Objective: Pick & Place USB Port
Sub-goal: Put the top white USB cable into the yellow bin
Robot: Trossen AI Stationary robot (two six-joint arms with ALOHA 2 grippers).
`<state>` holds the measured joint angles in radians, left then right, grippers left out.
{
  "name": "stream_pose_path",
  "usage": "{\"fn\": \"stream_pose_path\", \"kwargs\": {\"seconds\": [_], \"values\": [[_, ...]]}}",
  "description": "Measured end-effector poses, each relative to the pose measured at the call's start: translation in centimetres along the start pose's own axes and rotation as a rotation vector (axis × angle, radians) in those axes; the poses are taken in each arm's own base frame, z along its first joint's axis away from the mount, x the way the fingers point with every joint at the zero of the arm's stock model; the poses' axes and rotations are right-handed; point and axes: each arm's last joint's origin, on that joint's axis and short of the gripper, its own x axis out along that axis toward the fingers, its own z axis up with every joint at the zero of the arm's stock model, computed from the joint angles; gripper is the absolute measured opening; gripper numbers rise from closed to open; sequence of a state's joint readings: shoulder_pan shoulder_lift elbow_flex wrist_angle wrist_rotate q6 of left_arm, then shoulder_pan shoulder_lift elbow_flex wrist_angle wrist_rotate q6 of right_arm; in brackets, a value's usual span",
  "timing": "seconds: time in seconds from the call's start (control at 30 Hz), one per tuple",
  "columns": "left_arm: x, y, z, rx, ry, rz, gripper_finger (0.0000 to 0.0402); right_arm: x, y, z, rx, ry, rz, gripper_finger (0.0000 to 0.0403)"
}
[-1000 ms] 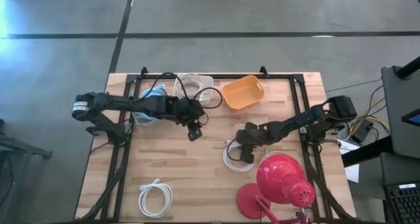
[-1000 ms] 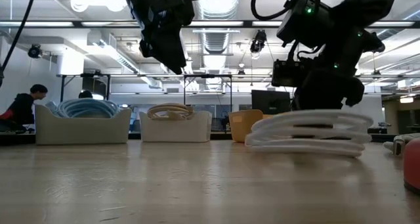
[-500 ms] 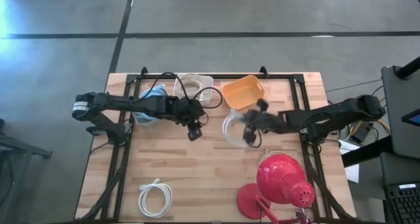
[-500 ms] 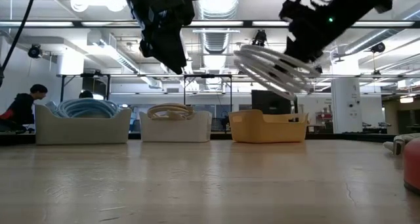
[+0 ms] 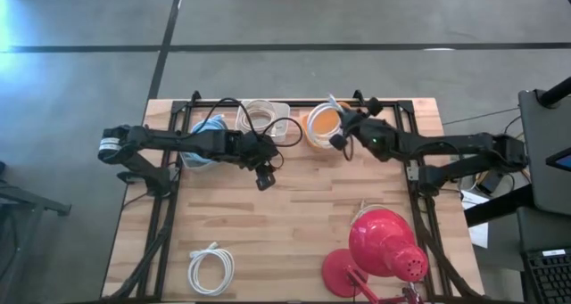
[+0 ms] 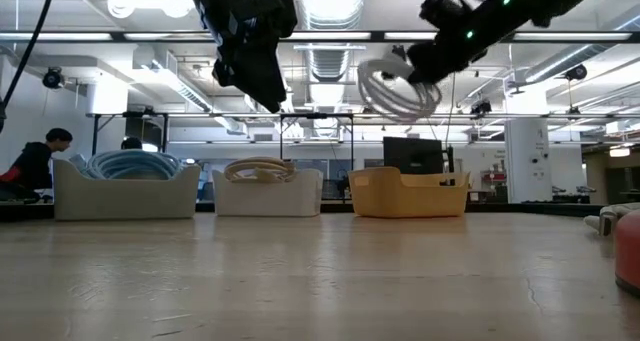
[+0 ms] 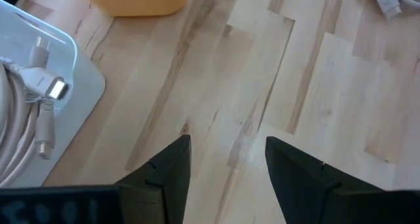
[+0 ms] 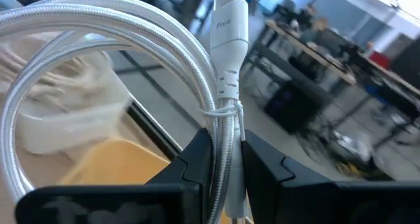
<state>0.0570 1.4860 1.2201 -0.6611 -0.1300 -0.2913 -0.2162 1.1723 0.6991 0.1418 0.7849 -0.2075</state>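
My right gripper (image 5: 343,135) is shut on a coiled white USB cable (image 6: 395,88), held in the air above the orange bin (image 5: 328,126) at the table's far side. The coil and its white plug (image 8: 230,27) fill the right wrist view. My left gripper (image 5: 265,179) is open and empty, in the air over the table's middle, near the white bin (image 5: 265,117) that holds a beige cable. My right gripper pinches the coil's bundled strands (image 8: 222,135) between its two fingers, just below the white plug. The coil is lifted clear of the table and stands out from the fingers over the orange bin (image 8: 111,168), tilted.
A white bin (image 5: 203,135) with a blue cable stands at the far left. Another white coiled cable (image 5: 211,267) lies near the front left. A red desk lamp (image 5: 379,250) stands at the front right. Bare wood lies in the middle of the table.
My right gripper has lifted the white coil off the table near the lamp and carried it up and toward the far edge, and now holds it over the orange bin. The coil has tipped from lying flat to tilted.
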Motion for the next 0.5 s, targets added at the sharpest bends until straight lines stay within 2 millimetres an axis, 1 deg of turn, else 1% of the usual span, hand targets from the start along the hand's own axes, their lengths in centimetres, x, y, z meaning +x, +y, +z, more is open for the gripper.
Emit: {"fn": "stream_pose_path", "kwargs": {"seconds": [0.13, 0.27, 0.43, 0.5], "values": [[0.0, 0.0, 0.0, -0.001, -0.005, -0.002, 0.0188, 2.6, 0.2, -1.6, -0.001, 0.091, -0.053, 0.0059], [0.0, 0.0, 0.0, -0.001, -0.004, -0.001, 0.0188, 4.8, 1.1, -3.4, -0.002, 0.172, -0.092, 0.0059], [0.0, 0.0, 0.0, -0.001, -0.004, -0.001, 0.0188, 6.4, 2.4, -5.0, -0.03, 0.217, -0.244, 0.0059], [0.0, 0.0, 0.0, -0.001, -0.003, -0.001, 0.0188, 6.8, 2.9, -5.7, -0.056, 0.242, -0.267, 0.0059]]}}
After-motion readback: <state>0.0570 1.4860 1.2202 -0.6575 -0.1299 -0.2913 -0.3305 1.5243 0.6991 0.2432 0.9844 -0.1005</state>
